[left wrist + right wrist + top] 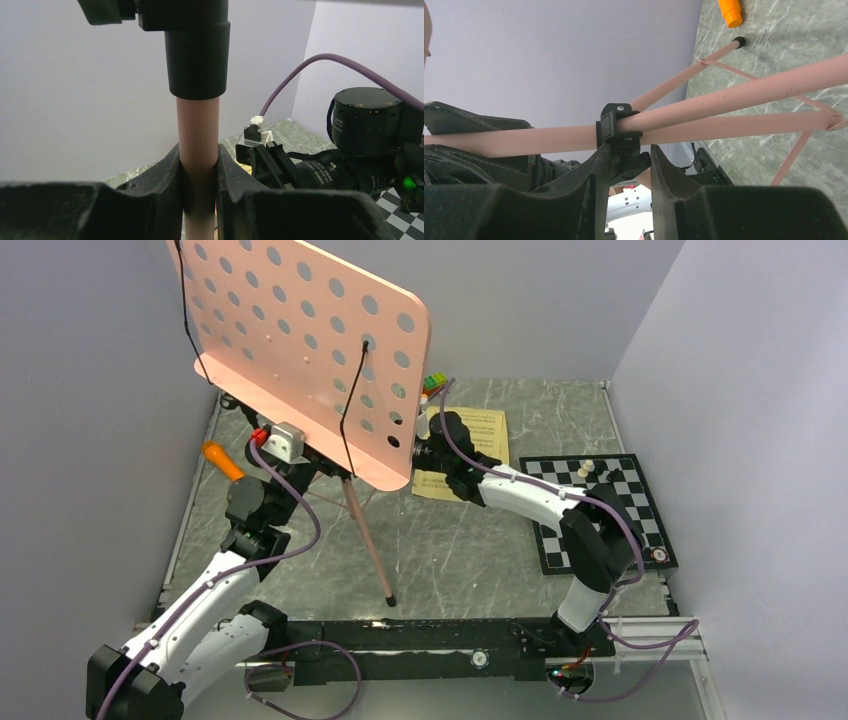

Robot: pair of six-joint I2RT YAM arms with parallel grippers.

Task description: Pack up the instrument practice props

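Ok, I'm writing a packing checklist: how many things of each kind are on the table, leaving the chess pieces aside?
Pink music stand: 1
Orange toy microphone: 1
Yellow sheet-music paper: 1
Chessboard: 1
Building-block toy, partly hidden by the stand: 1
Total: 5

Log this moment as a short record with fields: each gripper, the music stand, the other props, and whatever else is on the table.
left gripper: shut on the music stand's pink round pole, below its black sleeve
right gripper: apparently shut on the black plastic clamp on that pole
stand: pink perforated tray up, tripod legs spread
orange toy microphone: lying on the grey marbled table, left of the stand
yellow sheet-music pages: flat, partly hidden by the right arm
other: black-and-white chessboard with pieces, right; building-block toy, back
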